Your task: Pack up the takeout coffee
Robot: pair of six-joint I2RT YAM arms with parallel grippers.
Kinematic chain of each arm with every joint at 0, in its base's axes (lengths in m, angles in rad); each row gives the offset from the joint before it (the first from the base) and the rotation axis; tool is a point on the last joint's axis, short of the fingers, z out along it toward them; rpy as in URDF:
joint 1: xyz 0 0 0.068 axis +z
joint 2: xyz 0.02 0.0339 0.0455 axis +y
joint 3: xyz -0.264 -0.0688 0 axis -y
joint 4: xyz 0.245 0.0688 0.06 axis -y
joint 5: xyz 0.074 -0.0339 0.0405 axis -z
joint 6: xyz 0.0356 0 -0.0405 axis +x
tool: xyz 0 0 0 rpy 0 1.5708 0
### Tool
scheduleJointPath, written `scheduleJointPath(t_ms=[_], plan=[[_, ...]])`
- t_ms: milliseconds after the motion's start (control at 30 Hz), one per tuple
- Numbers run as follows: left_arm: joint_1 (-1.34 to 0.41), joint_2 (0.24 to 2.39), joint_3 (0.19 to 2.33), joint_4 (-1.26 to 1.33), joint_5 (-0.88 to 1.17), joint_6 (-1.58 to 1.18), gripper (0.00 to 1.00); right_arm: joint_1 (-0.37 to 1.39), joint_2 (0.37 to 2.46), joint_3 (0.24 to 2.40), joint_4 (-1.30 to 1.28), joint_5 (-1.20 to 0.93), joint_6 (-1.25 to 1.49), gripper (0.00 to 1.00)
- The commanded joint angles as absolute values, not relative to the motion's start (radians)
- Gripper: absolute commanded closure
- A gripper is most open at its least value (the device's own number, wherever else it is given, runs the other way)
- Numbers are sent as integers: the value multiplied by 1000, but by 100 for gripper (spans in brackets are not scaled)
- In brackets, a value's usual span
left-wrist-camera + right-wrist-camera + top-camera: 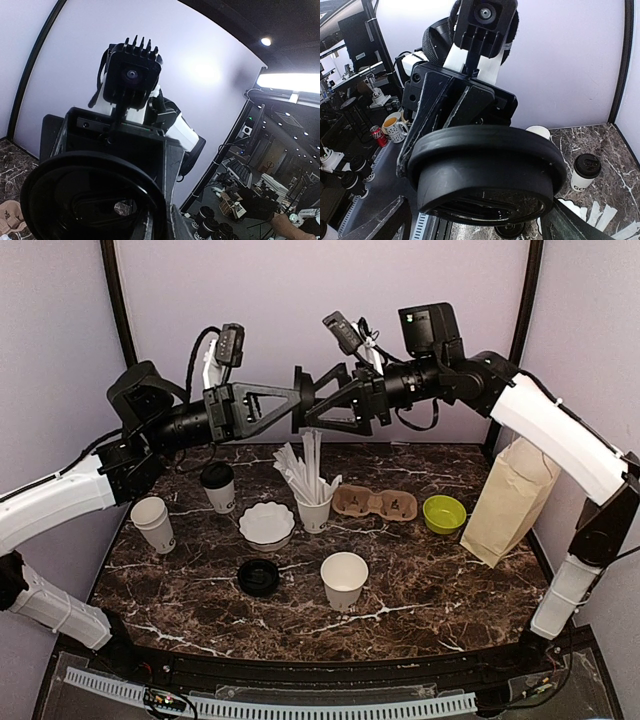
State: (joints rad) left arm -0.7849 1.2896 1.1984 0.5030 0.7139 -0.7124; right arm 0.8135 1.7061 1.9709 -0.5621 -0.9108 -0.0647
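Both arms are raised above the table and their grippers meet tip to tip. My left gripper (295, 400) is shut on the rim of a round black lid (300, 405), held on edge in the air. My right gripper (310, 412) is open, one finger on each side of that lid (485, 170); in the right wrist view its fingertips (395, 220) stand wide of it. The same lid (90, 200) fills the lower left of the left wrist view. One lidded takeout coffee cup (218, 487) stands upright at the back left of the table, also in the right wrist view (585, 172).
An open paper cup (153, 523) stands at the left and another (344, 580) near the front. A second black lid (259, 577) lies flat. Scalloped bowl (267, 524), straw cup (313, 502), cardboard carrier (374, 503), green bowl (444, 513) and brown paper bag (510, 502) line the back.
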Motion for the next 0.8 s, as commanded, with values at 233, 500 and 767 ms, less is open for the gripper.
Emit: scheduleJointPath(t_ms=[233, 500, 767], plan=[[-777, 1269, 1179, 524, 690, -700, 89, 848, 1728, 1985, -486, -883, 0, 21], [-776, 1223, 1171, 370, 617, -611, 64, 848, 1702, 1928, -532, -833, -70, 27], [-777, 1071, 1185, -63, 380, -395, 35, 832, 1654, 1866, -816, -665, -393, 28]])
